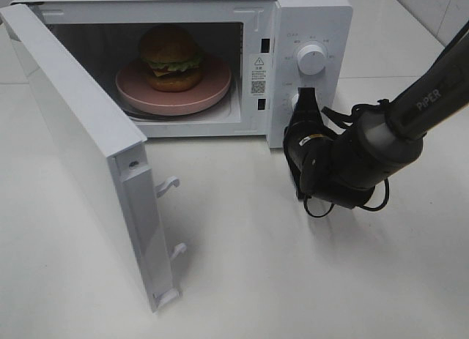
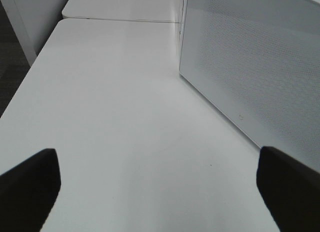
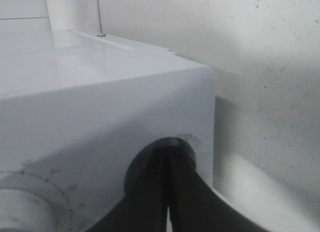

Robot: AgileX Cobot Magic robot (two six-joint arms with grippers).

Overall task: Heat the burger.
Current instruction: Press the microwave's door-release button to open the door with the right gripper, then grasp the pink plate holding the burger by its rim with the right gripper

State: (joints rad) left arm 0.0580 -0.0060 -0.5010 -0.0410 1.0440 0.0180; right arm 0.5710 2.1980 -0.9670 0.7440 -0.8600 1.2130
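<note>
A bare white table [image 1: 256, 280] fills the foreground, with pale wall behind. Nearest us, the open door [image 1: 80, 148] of the microwave [image 1: 308, 17] swings out toward the camera, its two latch hooks [image 1: 168, 184] showing on the edge. Out of the overhead view, the left gripper [image 2: 160, 187] hangs over the table beside a perforated white panel, jaws spread wide and holding nothing. Further in, the right gripper [image 1: 306, 99] has its fingers [image 3: 170, 192] pressed together, tips at the lower knob [image 1: 296, 102] of the control panel; we cannot tell whether they touch it. Farthest back, the burger [image 1: 172, 57] sits on the pink plate [image 1: 212, 90] inside the cavity.

We judge loading done. What remains is closing the door and setting the heating.

We count one microwave, one burger, one plate, two knobs including the upper knob [image 1: 313, 58], two hooks, two grippers.
</note>
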